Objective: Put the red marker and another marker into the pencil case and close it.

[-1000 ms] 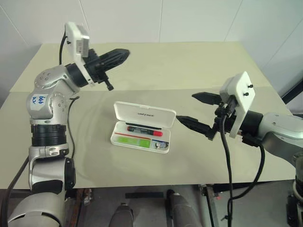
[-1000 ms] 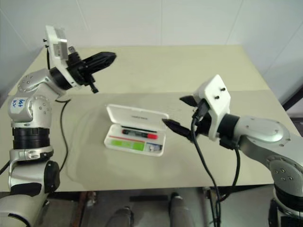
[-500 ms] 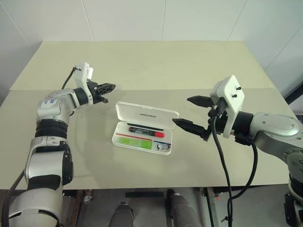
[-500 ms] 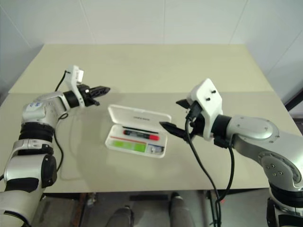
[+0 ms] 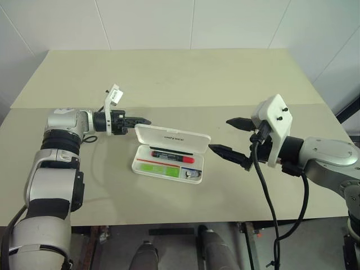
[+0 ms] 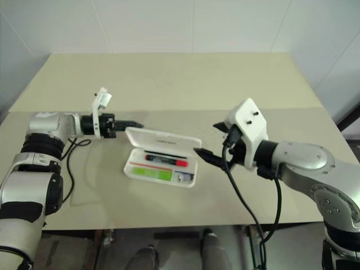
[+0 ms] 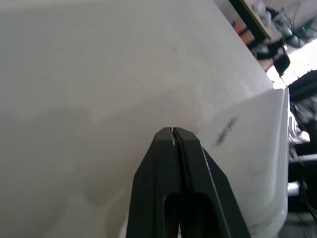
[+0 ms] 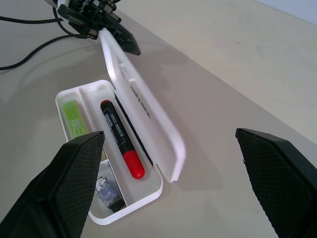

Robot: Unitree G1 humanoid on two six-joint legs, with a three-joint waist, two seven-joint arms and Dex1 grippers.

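A flat white hard-plastic pencil case (image 5: pixel 170 156) with rounded corners is seen lying open in the middle of a pale cream tabletop (image 5: pixel 180 79). Its lid (image 5: pixel 172 136) is tipped up on the far side, and small dark letters are printed on it. Inside the tray, a slim marker with a black barrel and a bright red end (image 5: pixel 172 156) is laid along the side near the lid. A short, chunky, lime-green highlighter (image 5: pixel 160 168) is laid in the next slot, on the side away from the lid. A small dark thing (image 8: pixel 107 189) is tucked in the end corner of the tray, but what it is cannot be told. The left gripper (image 5: pixel 144 120) is held low over the tabletop, right at the left end of the lid, behind it. Its jaws are squeezed tight together with nothing between them. Whether the lid is touched by the tips cannot be told. The right gripper (image 5: pixel 230 136) is held to the right of the case, close to it but apart from it. Its jaws are spread wide and nothing is held in them.
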